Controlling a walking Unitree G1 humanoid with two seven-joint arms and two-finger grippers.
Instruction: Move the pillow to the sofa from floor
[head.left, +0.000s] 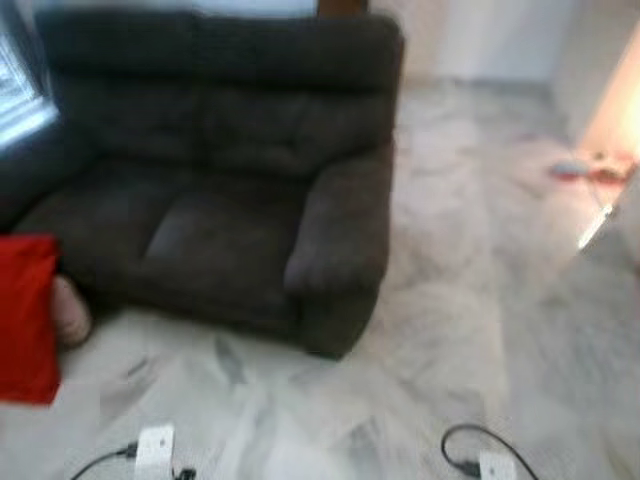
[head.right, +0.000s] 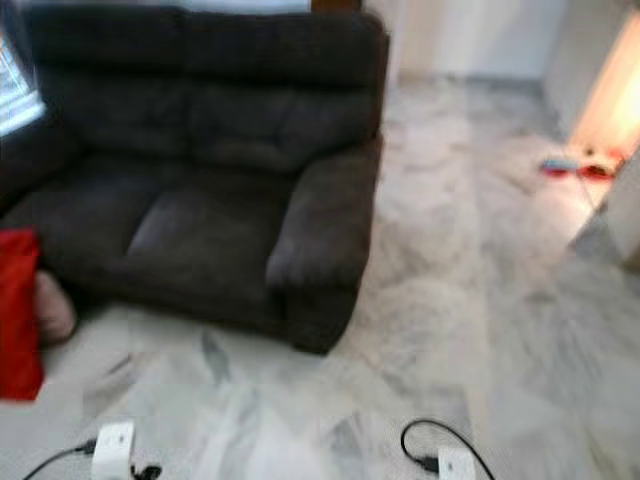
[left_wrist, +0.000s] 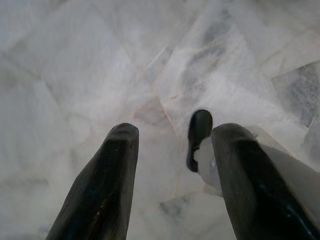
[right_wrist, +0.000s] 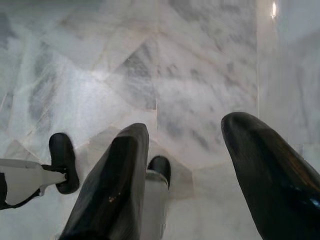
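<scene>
Far to the left, the red pillow (head.left: 27, 318) stands on the marble floor (head.left: 440, 330), leaning by the left end of the dark sofa (head.left: 220, 170), with something pale and rounded (head.left: 72, 310) tucked just behind it. The sofa's two seats are bare. Further right, a small red and blue thing (head.left: 585, 171) lies near a bright doorway. Both arms hang low over the floor: the left gripper (left_wrist: 172, 150) has its fingers spread on nothing, and the right gripper (right_wrist: 187, 150) is likewise spread.
</scene>
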